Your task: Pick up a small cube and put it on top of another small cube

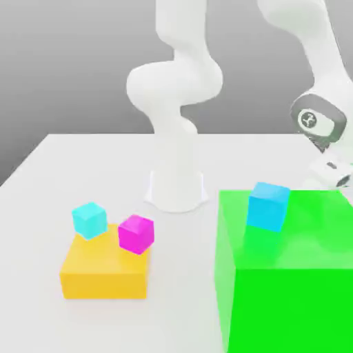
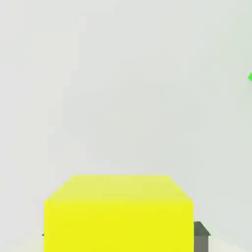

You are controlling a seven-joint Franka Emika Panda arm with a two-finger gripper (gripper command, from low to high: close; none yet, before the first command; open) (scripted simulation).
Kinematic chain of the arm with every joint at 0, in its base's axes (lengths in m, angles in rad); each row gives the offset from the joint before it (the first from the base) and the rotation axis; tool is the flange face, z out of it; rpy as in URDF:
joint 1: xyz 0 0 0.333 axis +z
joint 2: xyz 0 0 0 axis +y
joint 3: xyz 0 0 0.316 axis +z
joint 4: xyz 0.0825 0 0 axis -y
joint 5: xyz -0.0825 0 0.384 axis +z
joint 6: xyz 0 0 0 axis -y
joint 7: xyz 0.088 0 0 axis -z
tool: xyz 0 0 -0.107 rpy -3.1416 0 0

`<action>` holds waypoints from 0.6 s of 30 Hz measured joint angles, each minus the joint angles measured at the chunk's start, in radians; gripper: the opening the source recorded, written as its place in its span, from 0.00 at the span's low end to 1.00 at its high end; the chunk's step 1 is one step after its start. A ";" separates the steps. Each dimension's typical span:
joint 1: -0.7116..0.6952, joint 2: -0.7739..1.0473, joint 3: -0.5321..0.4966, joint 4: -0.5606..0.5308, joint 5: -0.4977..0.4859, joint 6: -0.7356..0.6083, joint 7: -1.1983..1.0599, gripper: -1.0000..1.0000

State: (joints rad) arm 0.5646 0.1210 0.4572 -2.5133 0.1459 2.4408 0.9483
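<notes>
Fingers (image 2: 201, 237): one dark grey tip shows in the hand view, pressed against the side of the yellow cube (image 2: 118, 214); the gripper (image 2: 120, 241) is clenched on that cube, jaws drawn in close to its flanks. Yellow cube: small, bright, held level in the gripper right under the hand camera, its top face and one side face showing, with pale table surface behind it. Hand (image 1: 323, 141): white with a grey wrist ring, at the exterior view's right edge, just behind the far right corner of the green block (image 1: 289, 276). Green block: large, bright, standing on the table (image 1: 41, 207) in the near right of the exterior view; a sliver of green (image 2: 250, 77) also shows at the margin of the hand view. Blue cube (image 1: 267, 205): small, resting on top of the green block near its far left corner. Orange block (image 1: 103, 276): flat, wider than tall, on the table at the exterior view's left. Cyan cube (image 1: 89, 220): small, on the orange block's far left corner, slightly turned. Magenta cube (image 1: 136, 234): small, on the orange block's far right corner, just beside the cyan cube but apart from it. Arm base (image 1: 176, 186): white, round, mid-table behind the blocks.
</notes>
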 joint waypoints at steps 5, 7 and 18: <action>-0.115 -0.030 -0.038 0.175 0.061 -0.193 -0.224 0.00; -0.187 -0.049 -0.068 0.235 0.081 -0.267 -0.309 0.00; -0.521 -0.153 -0.243 0.344 0.173 -0.499 -0.476 0.00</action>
State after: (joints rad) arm 0.0431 -0.0318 0.2142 -2.1697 0.3185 1.9417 0.4723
